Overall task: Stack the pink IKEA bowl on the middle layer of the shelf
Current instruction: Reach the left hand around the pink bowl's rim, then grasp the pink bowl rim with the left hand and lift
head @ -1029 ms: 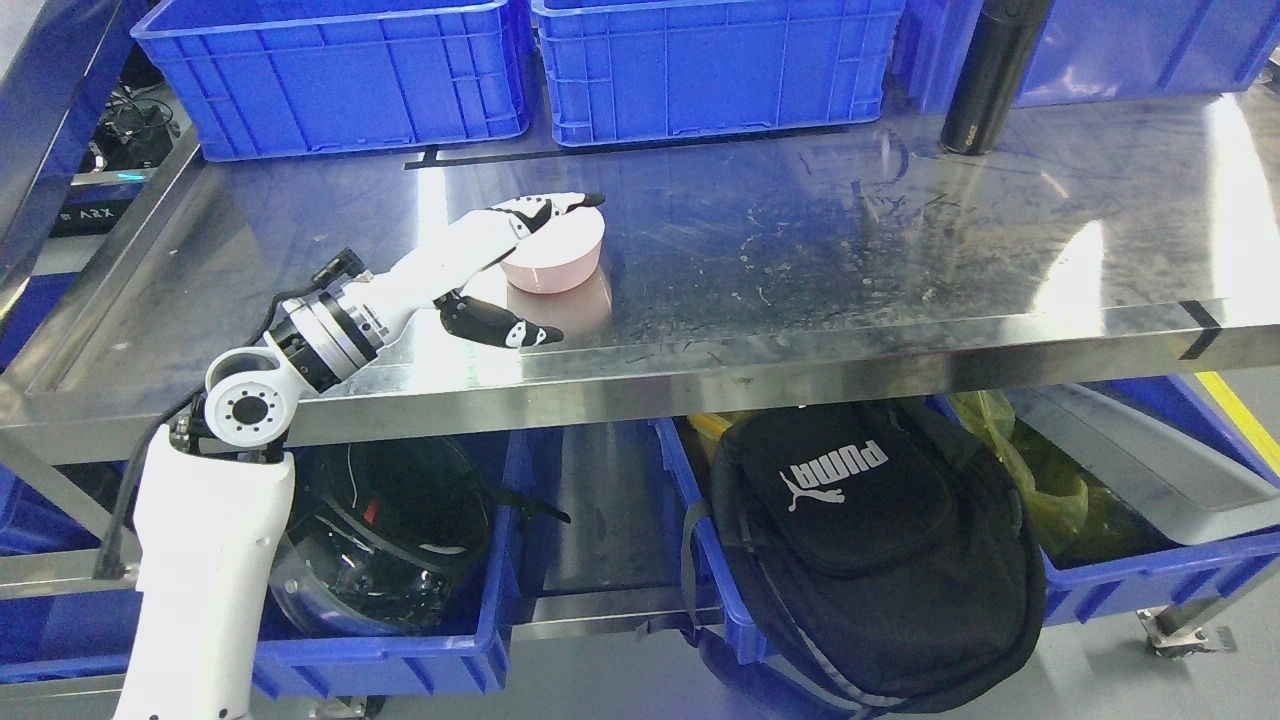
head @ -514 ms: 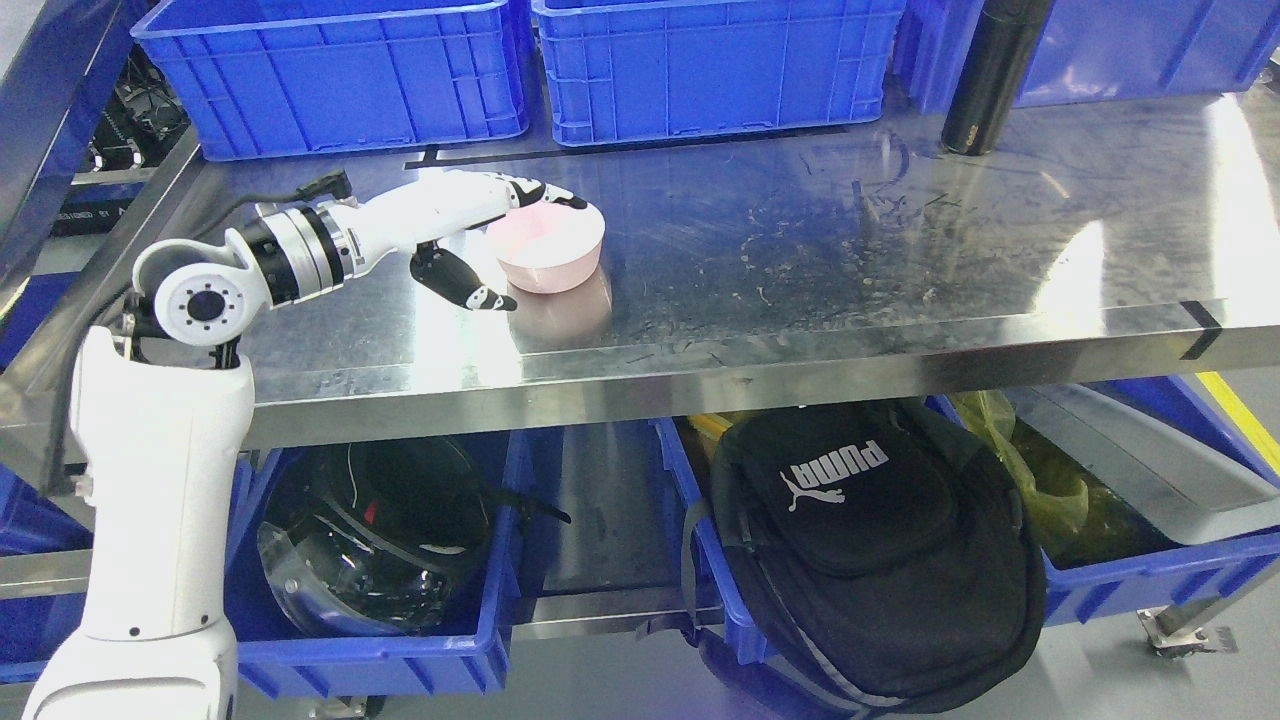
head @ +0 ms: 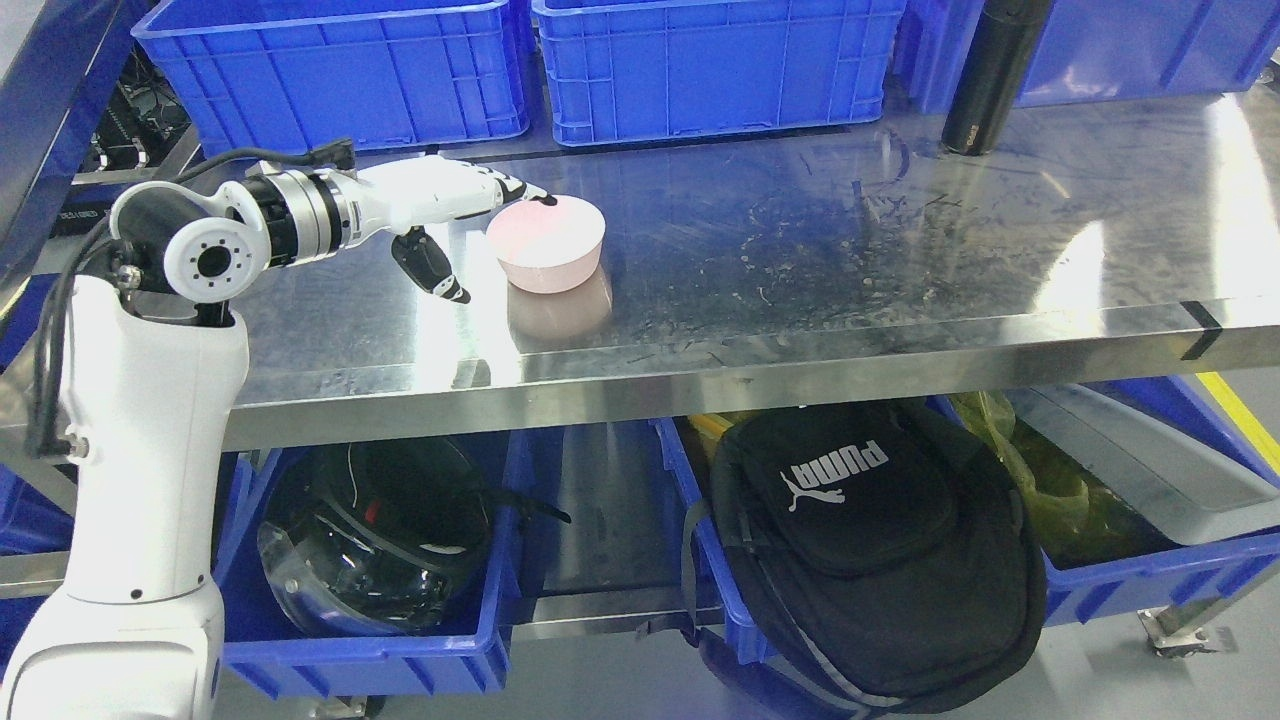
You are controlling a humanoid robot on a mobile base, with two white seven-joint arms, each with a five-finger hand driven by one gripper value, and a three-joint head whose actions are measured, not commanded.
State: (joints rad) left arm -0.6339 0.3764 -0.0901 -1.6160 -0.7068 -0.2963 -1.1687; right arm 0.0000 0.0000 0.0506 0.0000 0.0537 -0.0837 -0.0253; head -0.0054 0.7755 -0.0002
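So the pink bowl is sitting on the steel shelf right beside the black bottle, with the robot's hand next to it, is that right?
Not quite. The head view shows the pink bowl on the steel shelf with the left hand next to it, but the black bottle stands far off at the back right.

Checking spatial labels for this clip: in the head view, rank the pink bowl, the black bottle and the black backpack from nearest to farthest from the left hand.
1. Pink bowl: on the steel shelf, right beside the left hand.
2. Black backpack: on the lower level, down and to the right.
3. Black bottle: upright at the shelf's far right back.
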